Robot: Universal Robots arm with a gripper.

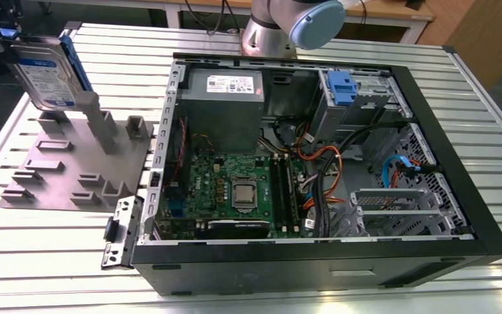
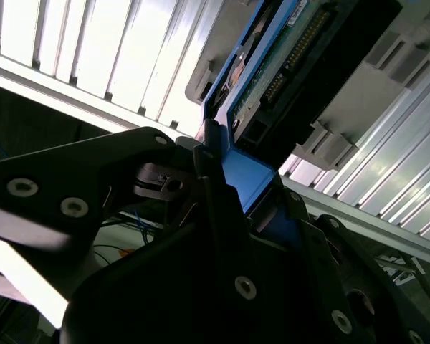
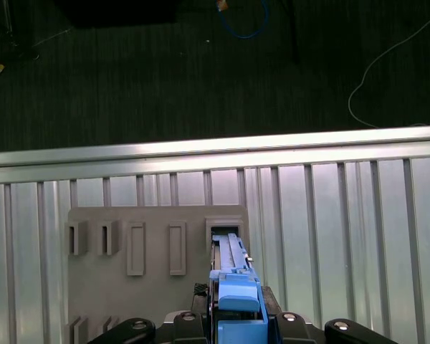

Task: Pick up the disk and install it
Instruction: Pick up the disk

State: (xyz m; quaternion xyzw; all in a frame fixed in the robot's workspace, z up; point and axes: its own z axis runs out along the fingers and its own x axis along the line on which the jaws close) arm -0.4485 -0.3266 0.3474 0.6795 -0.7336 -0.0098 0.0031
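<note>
Gripper [image 2: 247, 179] is clamping the upright disk [image 1: 46, 69] by its blue rail, over the grey holder [image 1: 59, 163].

Disk [image 1: 46, 70]: silver-grey metal, smooth, with a soft shine.
Label [image 1: 44, 85]: white and blue paper, a little glossy.
Rails [image 3: 236, 287]: blue plastic, smooth, half matt.
Gripper [image 2: 240, 193]: black, matt and smooth, with small bright metal screws.
Table [image 1: 50, 268]: pale ribbed metal, smooth, reflecting the light.
Stand [image 1: 68, 173]: grey, matt, it looks like plastic.
Computer case [image 1: 465, 170]: black and matt outside, bare silver sheet metal inside.
Power box [image 1: 225, 111]: dull grey metal with a white paper sticker.
Circuit board [image 1: 225, 190]: green, slightly glossy.
Cables [image 1: 321, 160]: smooth plastic coating.
Arm [image 1: 273, 29]: silver satin metal, pale blue glossy cap.
Floor [image 3: 201, 72]: dark, rough, like carpet.
</note>
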